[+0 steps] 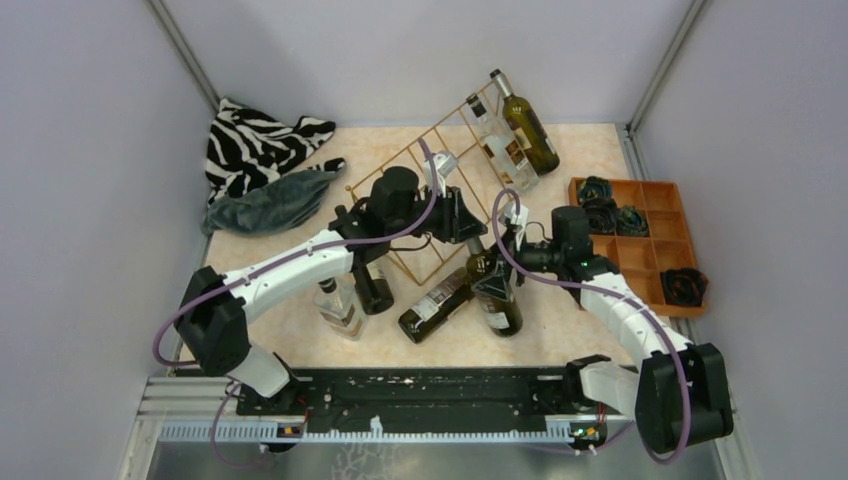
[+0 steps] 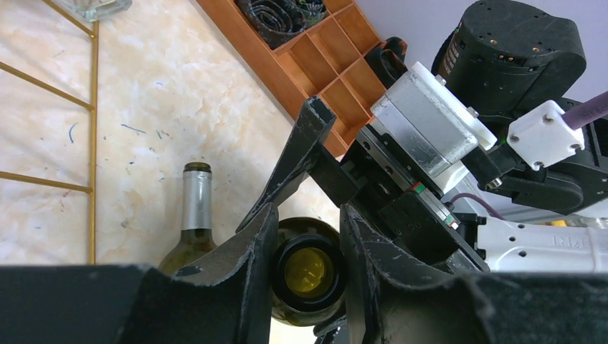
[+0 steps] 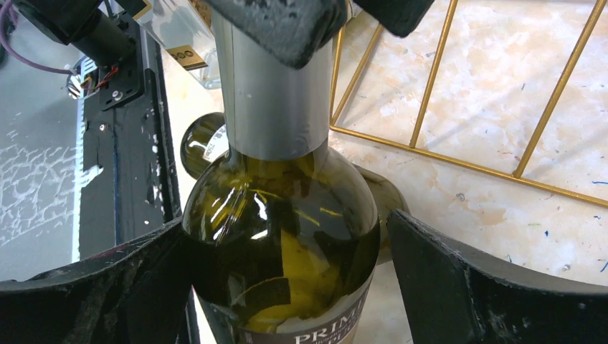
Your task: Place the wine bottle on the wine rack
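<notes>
Grey walls close the table on the left, right and far sides. The beige tabletop [image 1: 300, 250] is crowded in the middle. A zebra cloth [image 1: 255, 140] and a grey cloth [image 1: 270, 200] fill the far left corner, and an orange tray [image 1: 690, 190] lies along the right edge. Bare surface shows between the cloths and the wine rack [image 1: 447, 128], and in a strip at the near edge.

The rack stands in the far centre. A clear bottle [image 1: 497, 140] and a dark green bottle [image 1: 528, 128] lie on its far right end. Near the rack, a clear bottle on the table [image 1: 340, 305] and a dark labelled bottle [image 1: 437, 303] lie close under the left arm, so there is little room there.

The left arm reaches far and to the right, across the near part of the rack. The right arm bends in from the near right towards the centre.

The wine bottle [image 3: 283, 236] is just beside the near right edge of the rack, between both tools. The left gripper [image 2: 308, 215] is closed tight on the foil neck of this bottle, near the mouth. The right gripper [image 3: 287, 226] has its fingers wide apart on both sides of the bottle shoulder. A small gap shows at one finger; on the other side I cannot tell if the pad touches the glass. Whether the base stands on the table is also not clear.
</notes>
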You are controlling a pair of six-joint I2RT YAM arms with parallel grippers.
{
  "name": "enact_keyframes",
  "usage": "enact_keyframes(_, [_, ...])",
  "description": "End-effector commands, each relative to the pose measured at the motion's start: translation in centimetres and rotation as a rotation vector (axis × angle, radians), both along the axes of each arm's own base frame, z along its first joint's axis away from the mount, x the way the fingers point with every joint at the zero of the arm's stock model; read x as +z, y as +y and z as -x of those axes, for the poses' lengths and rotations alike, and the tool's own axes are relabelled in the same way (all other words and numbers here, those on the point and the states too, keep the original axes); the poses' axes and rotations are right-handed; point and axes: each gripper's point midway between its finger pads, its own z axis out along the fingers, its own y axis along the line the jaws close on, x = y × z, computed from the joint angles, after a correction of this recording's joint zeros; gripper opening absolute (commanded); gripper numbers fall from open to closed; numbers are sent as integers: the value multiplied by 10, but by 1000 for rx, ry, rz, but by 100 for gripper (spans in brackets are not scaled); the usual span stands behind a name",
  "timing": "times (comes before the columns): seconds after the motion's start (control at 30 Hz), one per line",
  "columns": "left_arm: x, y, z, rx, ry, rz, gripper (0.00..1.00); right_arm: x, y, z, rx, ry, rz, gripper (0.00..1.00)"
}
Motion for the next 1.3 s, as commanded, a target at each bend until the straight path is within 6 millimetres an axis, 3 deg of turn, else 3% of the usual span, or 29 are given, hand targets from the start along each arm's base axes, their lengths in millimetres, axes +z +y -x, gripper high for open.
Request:
enact_keyframes(0.0, [43,-5,0,3,-35,158,0,10,8,-1,41,-41,-34,96])
enact_keyframes(0.5, [54,13,-8,66,-76,232,0,-7,2,-6,19,-32,34,97])
enact_keyframes(0.7, [54,14,-8,58,-79,243,0,-10,3,-6,33,-32,38,87])
enact_keyframes(0.8, [54,15,-7,60,-83,251,0,-9,4,-4,50,-27,31,77])
enact_keyframes(0.87, [54,14,-7,58,-85,252,0,-7,5,-2,61,-29,24,64])
enact_keyframes(0.97, [53,15,-7,56,-85,252,0,0,6,-4,63,-47,15,21])
enact_keyframes(1.0, [52,15,-7,54,-83,251,0,3,6,-4,64,-52,13,13])
enact_keyframes(1.1, [49,16,-5,57,-74,241,24,9,4,-5,57,-69,7,1])
enact_keyframes(1.2, [51,20,-4,63,-77,235,62,15,-1,-6,50,-80,-10,0])
enact_keyframes(1.27, [54,23,-4,73,-89,231,82,16,-4,-6,53,-80,-17,0])
